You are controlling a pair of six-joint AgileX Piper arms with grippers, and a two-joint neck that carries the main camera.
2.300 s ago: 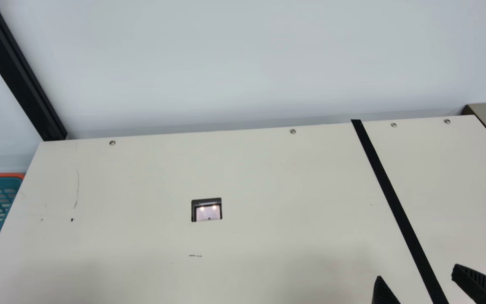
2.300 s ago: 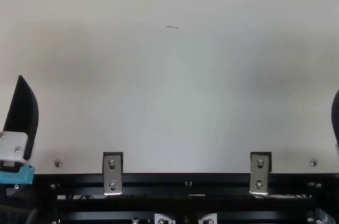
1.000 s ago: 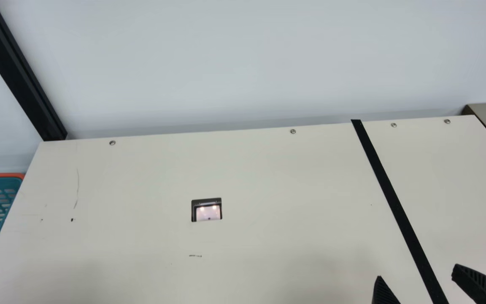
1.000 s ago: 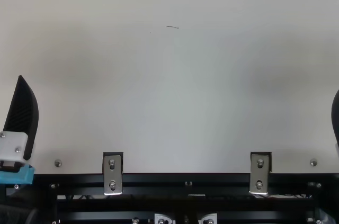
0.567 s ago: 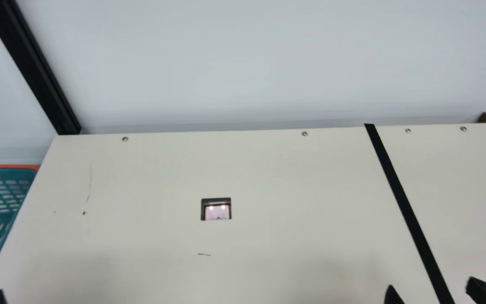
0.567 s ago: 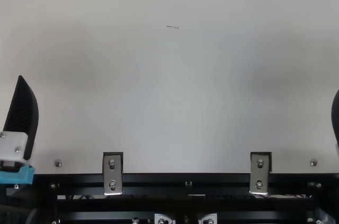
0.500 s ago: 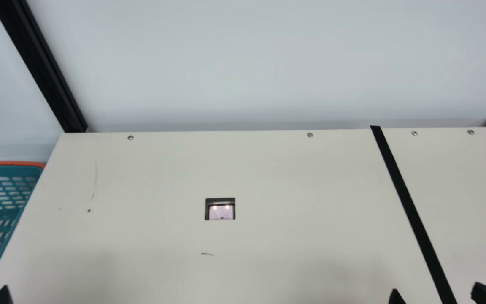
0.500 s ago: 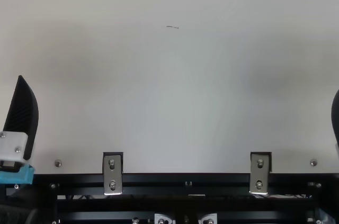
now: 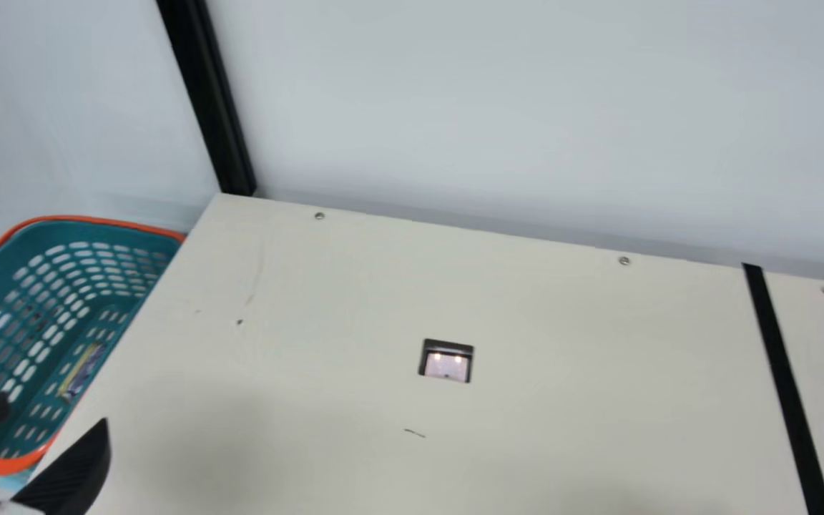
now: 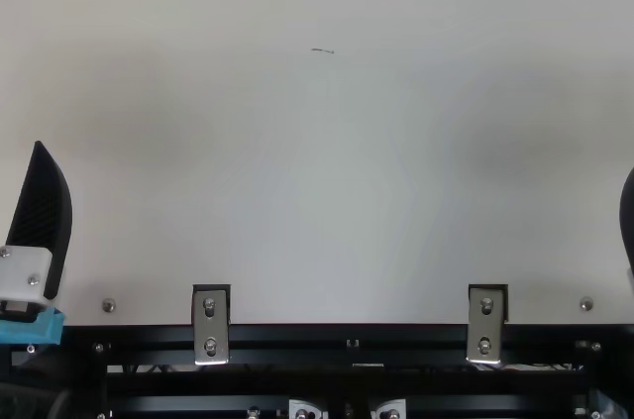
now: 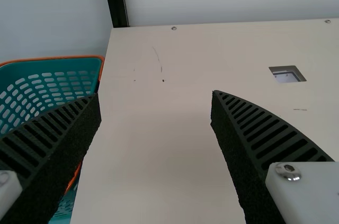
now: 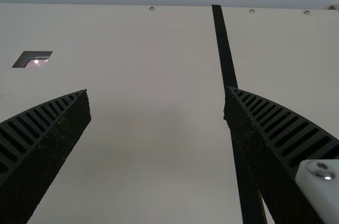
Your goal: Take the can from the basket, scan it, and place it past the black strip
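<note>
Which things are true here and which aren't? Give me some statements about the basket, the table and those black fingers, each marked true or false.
The basket is teal with an orange rim. True.
The left arm's fingers are clamped together. False: the left arm's fingers stand apart.
The scanner window in the table is lit. True.
The black strip runs between basket and scanner window. False: the black strip is on the scanner window's far side from the basket.
</note>
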